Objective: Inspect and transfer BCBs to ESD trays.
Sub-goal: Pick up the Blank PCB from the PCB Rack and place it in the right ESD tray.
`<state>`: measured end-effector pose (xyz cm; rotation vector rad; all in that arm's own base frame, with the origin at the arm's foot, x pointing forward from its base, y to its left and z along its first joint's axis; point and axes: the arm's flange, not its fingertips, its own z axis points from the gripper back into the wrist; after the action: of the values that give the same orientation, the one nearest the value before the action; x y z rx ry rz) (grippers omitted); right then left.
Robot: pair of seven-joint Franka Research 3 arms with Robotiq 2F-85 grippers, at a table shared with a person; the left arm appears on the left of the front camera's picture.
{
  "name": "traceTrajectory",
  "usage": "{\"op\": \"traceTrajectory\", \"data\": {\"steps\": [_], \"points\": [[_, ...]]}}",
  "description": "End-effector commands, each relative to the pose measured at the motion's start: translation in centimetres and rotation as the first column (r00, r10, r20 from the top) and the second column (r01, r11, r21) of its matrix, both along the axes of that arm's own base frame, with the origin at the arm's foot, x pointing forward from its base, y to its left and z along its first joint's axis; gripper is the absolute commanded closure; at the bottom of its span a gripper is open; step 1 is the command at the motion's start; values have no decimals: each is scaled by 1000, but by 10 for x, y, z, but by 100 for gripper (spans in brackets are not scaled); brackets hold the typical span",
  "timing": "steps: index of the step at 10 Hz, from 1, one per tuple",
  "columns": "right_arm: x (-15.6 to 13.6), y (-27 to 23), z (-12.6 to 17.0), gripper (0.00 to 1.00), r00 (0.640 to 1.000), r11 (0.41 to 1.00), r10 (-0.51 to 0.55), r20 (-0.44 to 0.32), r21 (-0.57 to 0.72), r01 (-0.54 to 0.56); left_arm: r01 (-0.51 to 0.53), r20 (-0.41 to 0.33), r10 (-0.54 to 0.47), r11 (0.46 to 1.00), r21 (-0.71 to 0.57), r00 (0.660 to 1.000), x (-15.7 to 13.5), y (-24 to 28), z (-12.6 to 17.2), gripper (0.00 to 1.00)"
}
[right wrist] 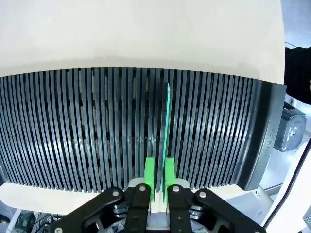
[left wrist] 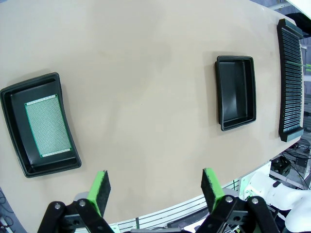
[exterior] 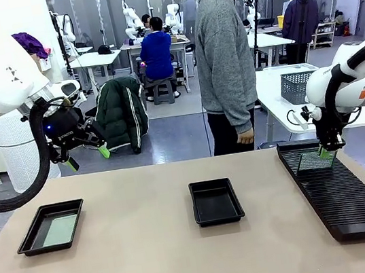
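One BCB (exterior: 314,161) stands on edge in the far end of the slotted rack (exterior: 346,194) at the table's right, and my right gripper (exterior: 326,152) is closing on its top edge. The right wrist view shows that BCB (right wrist: 167,121) edge-on, not yet pinched between the green pads (right wrist: 150,175). Another BCB (exterior: 60,230) lies flat in the left ESD tray (exterior: 27,243); the left wrist view shows this BCB (left wrist: 47,125) inside its tray (left wrist: 14,99). The middle ESD tray (exterior: 215,201) holds nothing. My left gripper (exterior: 88,158) hangs open above the table's far left edge.
A person in a grey sweater (exterior: 225,61) stands at the far side of the table, hand hanging down. The long black rack runs along the right edge. Bare tabletop (exterior: 145,252) lies between the two trays and in front of them.
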<state>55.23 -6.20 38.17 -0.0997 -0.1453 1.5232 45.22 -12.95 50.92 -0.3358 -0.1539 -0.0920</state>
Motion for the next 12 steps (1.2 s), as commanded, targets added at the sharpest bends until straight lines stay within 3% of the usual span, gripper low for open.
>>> {"op": "traceTrajectory", "data": {"steps": [1,2,3,8,12], "points": [[0,0,-7,95,1000,1000,-21,-16,-11,21,0,1,0,1000,1,1000,-3,0,0,0],[-1,0,-7,94,1000,1000,-20,-16,-12,20,0,1,0,1000,1,1000,-3,0,0,0],[0,0,-7,100,1000,1000,-20,-17,-13,20,0,1,0,1000,1,1000,-3,0,0,0],[-2,1,-4,100,1000,1000,-24,-4,-15,24,0,1,0,1000,1,1000,-3,0,0,0],[-11,1,18,100,999,999,-41,24,-22,42,0,1,0,1000,1,1000,-3,0,0,0]]}}
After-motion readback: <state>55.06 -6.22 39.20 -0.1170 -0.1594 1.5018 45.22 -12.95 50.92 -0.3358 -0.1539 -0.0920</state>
